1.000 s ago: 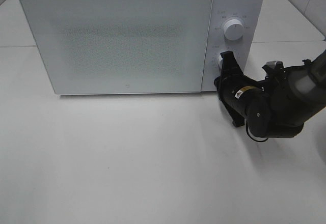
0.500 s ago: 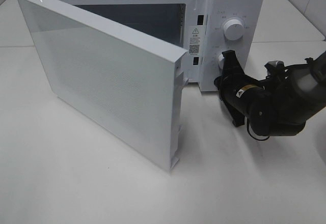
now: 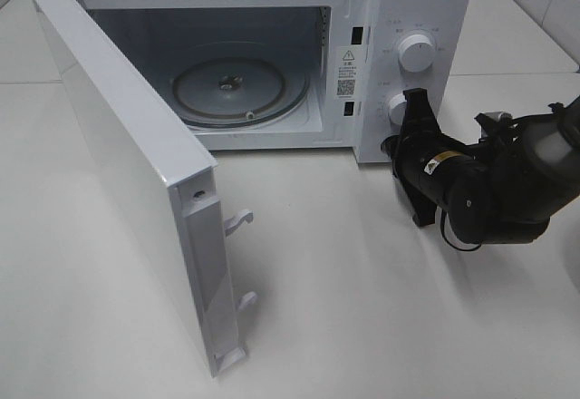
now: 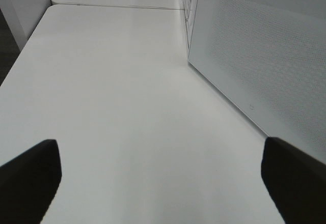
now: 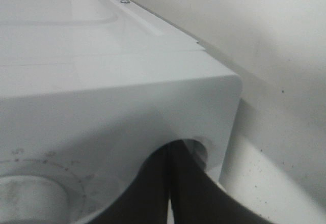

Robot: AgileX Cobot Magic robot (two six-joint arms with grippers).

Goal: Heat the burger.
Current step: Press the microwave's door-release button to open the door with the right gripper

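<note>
Burger unseen; right jaws shut beside microwave knob [image 3: 396, 109].

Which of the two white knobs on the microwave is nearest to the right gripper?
The lower knob: the shut right gripper sits right at its edge, while the upper knob stands clear above it.

I see a white table [image 3: 362, 308] with a seam running across it near the back. A white microwave [image 3: 403, 0] stands directly on it, towards the back, its door [image 3: 127, 163] open over the tabletop's left side.
</note>
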